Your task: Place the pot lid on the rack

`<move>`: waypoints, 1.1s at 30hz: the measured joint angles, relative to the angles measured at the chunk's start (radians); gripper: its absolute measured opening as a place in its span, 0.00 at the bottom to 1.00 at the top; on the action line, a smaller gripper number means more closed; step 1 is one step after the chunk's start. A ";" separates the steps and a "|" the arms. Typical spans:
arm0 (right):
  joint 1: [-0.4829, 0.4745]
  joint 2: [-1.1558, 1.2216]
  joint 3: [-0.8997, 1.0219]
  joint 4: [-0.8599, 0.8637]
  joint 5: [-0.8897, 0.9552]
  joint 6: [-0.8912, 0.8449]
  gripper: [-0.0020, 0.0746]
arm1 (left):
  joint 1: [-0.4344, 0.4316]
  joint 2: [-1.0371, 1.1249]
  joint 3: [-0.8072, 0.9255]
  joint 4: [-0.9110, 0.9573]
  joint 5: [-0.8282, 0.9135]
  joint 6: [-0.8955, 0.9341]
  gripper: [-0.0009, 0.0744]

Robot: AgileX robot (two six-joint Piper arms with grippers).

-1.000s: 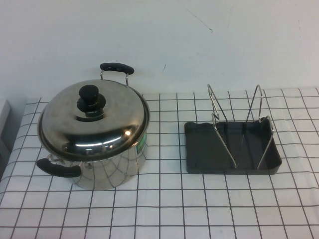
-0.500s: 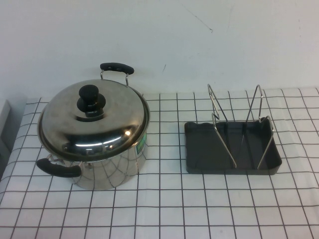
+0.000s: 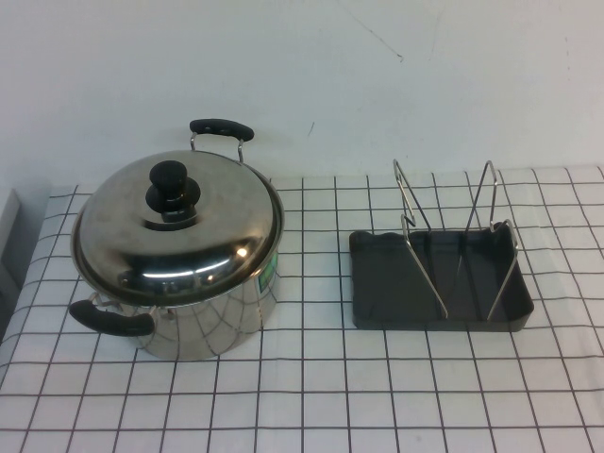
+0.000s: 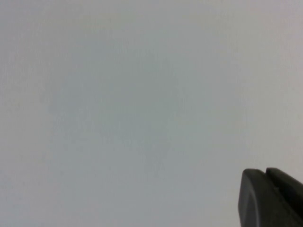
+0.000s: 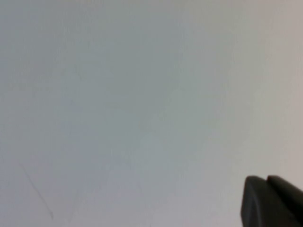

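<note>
The pot lid (image 3: 177, 226), shiny domed steel with a black knob (image 3: 169, 182), sits on the steel pot (image 3: 203, 316) at the left of the table. The rack (image 3: 442, 241), silver wire loops on a dark grey tray (image 3: 429, 307), stands empty to the pot's right. Neither arm shows in the high view. My left gripper (image 4: 264, 172) shows only in the left wrist view, its dark fingertips together, facing a blank pale wall. My right gripper (image 5: 266, 179) shows only in the right wrist view, fingertips together, facing the same kind of blank surface.
The table carries a white cloth with a black grid (image 3: 311, 396). The pot has two black side handles, one at the back (image 3: 220, 126) and one at the front left (image 3: 109, 319). A pale wall rises behind the table.
</note>
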 joint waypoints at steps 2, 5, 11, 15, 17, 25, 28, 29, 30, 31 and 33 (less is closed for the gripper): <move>0.000 0.000 0.000 -0.002 -0.111 0.013 0.02 | 0.000 0.000 0.000 0.000 -0.049 0.000 0.01; 0.000 0.000 0.000 0.000 -0.235 0.019 0.02 | 0.000 0.000 0.000 0.000 -0.091 0.000 0.01; 0.000 0.000 0.000 0.089 -0.308 0.029 0.02 | 0.000 -0.002 0.000 0.000 -0.104 -0.002 0.01; 0.000 0.000 -0.016 0.174 -0.252 0.068 0.02 | 0.000 -0.006 0.000 -0.023 -0.054 -0.002 0.01; 0.000 0.000 -0.074 0.176 -0.127 0.068 0.02 | 0.000 -0.006 -0.026 -0.028 0.053 -0.017 0.01; 0.000 0.048 -0.436 0.047 0.582 0.131 0.02 | 0.000 0.070 -0.354 -0.039 0.668 -0.031 0.01; 0.000 0.118 -0.526 0.067 0.783 0.109 0.02 | 0.000 0.156 -0.470 -0.064 0.832 -0.031 0.01; 0.000 0.139 -0.545 0.100 0.834 0.068 0.02 | 0.000 0.198 -0.507 -0.085 0.892 -0.028 0.01; 0.000 0.155 -0.555 0.138 0.866 0.006 0.02 | 0.000 0.228 -0.542 -0.102 0.927 -0.024 0.01; 0.000 0.172 -0.561 0.197 0.900 -0.068 0.02 | 0.000 0.257 -0.569 -0.122 0.968 -0.012 0.01; 0.000 0.201 -0.563 0.327 0.963 -0.224 0.02 | 0.000 0.335 -0.631 -0.189 1.033 0.052 0.01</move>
